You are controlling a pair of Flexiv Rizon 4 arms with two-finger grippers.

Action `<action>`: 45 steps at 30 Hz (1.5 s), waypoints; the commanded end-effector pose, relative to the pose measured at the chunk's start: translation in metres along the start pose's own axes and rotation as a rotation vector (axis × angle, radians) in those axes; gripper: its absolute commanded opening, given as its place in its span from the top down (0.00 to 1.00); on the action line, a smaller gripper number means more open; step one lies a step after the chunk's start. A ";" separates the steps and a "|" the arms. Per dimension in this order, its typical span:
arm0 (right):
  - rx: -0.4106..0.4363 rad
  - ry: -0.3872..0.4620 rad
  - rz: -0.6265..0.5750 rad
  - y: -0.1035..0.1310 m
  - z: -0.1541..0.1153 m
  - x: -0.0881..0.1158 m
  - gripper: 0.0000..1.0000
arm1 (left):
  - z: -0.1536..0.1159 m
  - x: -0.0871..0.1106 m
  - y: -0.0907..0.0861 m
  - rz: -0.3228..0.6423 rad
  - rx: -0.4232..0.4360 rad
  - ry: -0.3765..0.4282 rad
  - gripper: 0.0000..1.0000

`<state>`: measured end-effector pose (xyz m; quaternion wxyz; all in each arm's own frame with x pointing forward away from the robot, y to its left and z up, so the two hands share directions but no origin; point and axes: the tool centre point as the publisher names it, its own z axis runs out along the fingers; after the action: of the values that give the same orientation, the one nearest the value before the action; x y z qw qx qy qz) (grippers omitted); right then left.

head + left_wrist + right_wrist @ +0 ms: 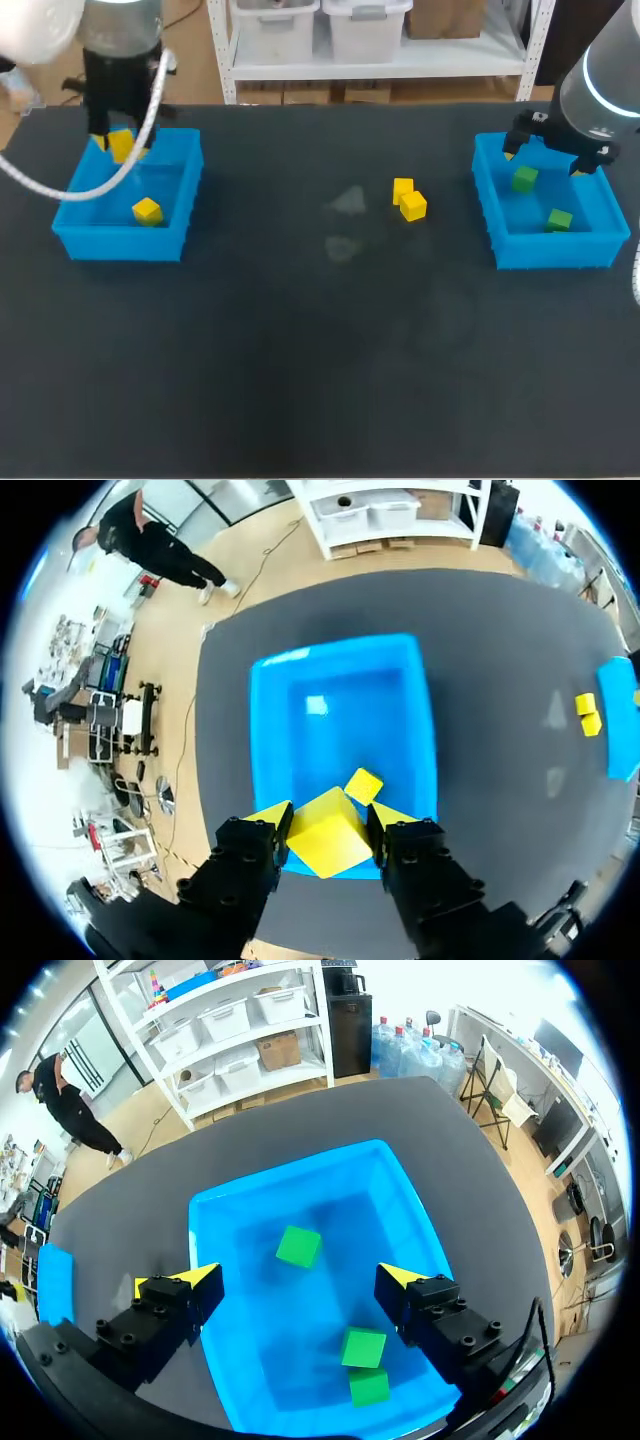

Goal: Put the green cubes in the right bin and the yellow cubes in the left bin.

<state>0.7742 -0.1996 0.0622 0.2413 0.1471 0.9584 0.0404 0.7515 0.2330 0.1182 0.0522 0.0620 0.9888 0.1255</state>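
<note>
On the dark table (300, 380), a held yellow cube (326, 835) is clamped between the fingers of the left gripper (119, 147) straight above the left bin (120, 243), which is set by the table's left edge and in which another yellow cube (147, 210) is lodged. Farther off, right of the table's middle, a loose yellow pair (408, 198) is seen touching, judged nearer the right arm. By the right edge, the right gripper (545, 160) is held with fingers wide apart over the right bin (550, 250), where green cubes (298, 1246) are contained.
</note>
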 end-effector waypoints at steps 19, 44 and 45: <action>0.001 -0.005 0.001 0.000 0.000 0.001 0.00 | -0.046 -0.040 -0.115 0.357 0.193 -0.308 0.00; 0.001 -0.005 0.001 0.000 0.000 0.001 0.00 | -0.065 -0.052 -0.325 0.771 0.311 -0.284 0.00; 0.001 -0.005 0.001 0.000 0.000 0.001 0.00 | -0.063 -0.053 -0.329 0.757 0.324 -0.275 0.00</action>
<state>0.7742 -0.1997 0.0622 0.2413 0.1471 0.9584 0.0404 0.7457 -0.0865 0.1048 0.1487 0.4482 0.8807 -0.0377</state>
